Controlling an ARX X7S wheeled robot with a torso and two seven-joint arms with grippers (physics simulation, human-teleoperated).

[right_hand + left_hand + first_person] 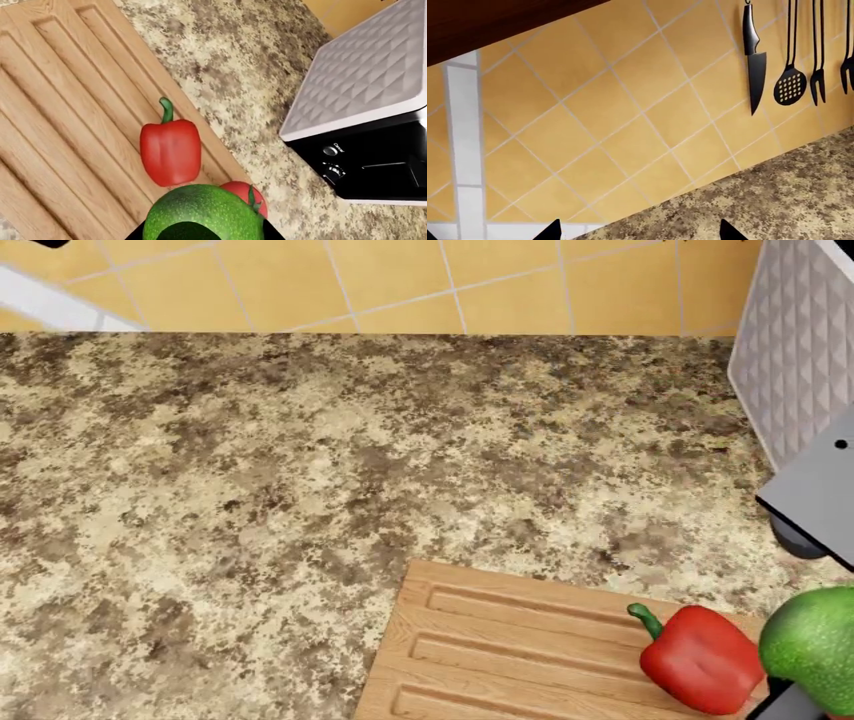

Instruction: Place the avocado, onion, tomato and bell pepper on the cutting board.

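Note:
The red bell pepper [698, 658] lies on the grooved light-wood cutting board [494, 660] near its right edge; it also shows in the right wrist view [170, 150] on the board [60, 125]. My right gripper [203, 232] is shut on the bright green avocado [203, 215] and holds it above the board's edge; the avocado shows at the head view's lower right [814, 645]. The tomato [245, 196] lies on the board at its edge, partly hidden under the avocado. The onion is out of view. My left gripper [640, 234] is open and empty, facing the tiled wall.
A toaster with a quilted silver top [363, 95] stands right of the board, also in the head view [807, 390]. A knife [754, 55], slotted spoon [790, 85] and fork hang on the tiled wall. A speckled granite counter [267, 490] stretches left.

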